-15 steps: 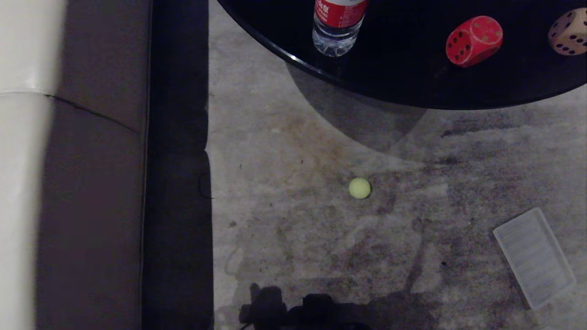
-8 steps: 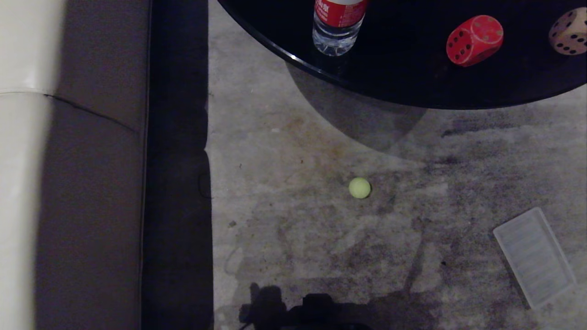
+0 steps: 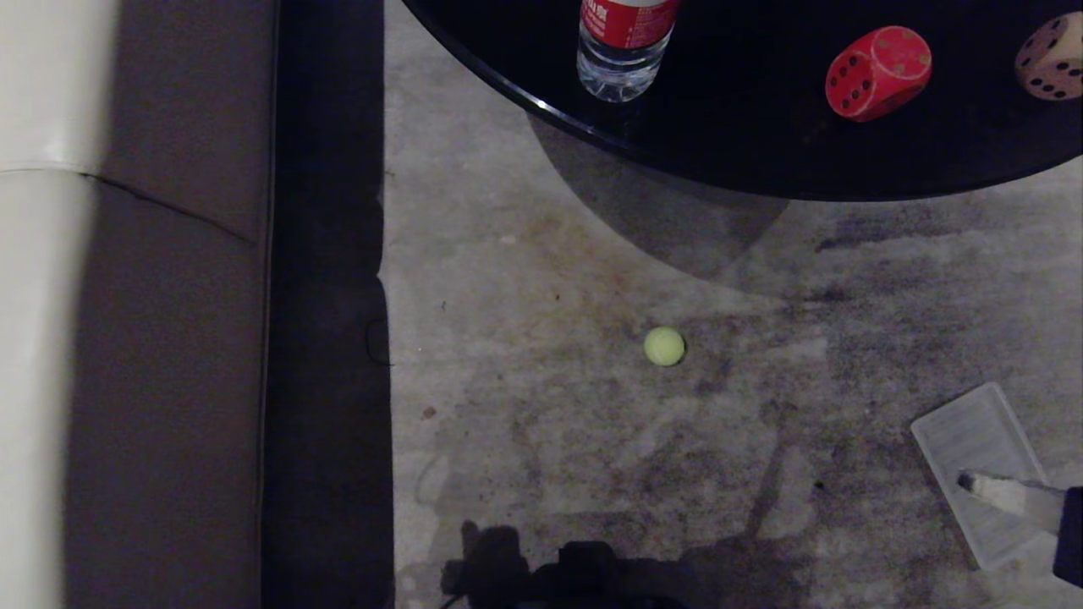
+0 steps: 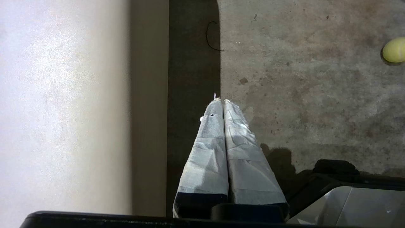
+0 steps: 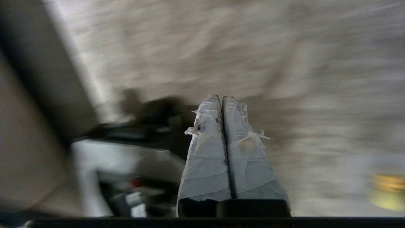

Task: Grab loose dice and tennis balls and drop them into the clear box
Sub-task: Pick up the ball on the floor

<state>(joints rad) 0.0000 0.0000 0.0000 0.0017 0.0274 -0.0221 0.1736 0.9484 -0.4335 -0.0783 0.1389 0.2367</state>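
bottle, red label, writing unreadable

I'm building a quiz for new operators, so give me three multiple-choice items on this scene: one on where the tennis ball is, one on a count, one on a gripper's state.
1. Where is the tennis ball?
A. On the black table
B. On the floor, apart from the clear box
C. Inside the clear box

2. How many dice stand on the black table?
A. One
B. Two
C. Four

3. How are the right gripper fingers set?
A. Closed together, holding nothing
B. Wide open
C. Clamped on a die

Key: 1 B, the ball lies alone on the bare floor, left of the clear box. 2 B, a red die and a beige die stand on the tabletop beside a water bottle. 3 A, the right wrist view shows the two taped fingers pressed side by side with nothing between them.
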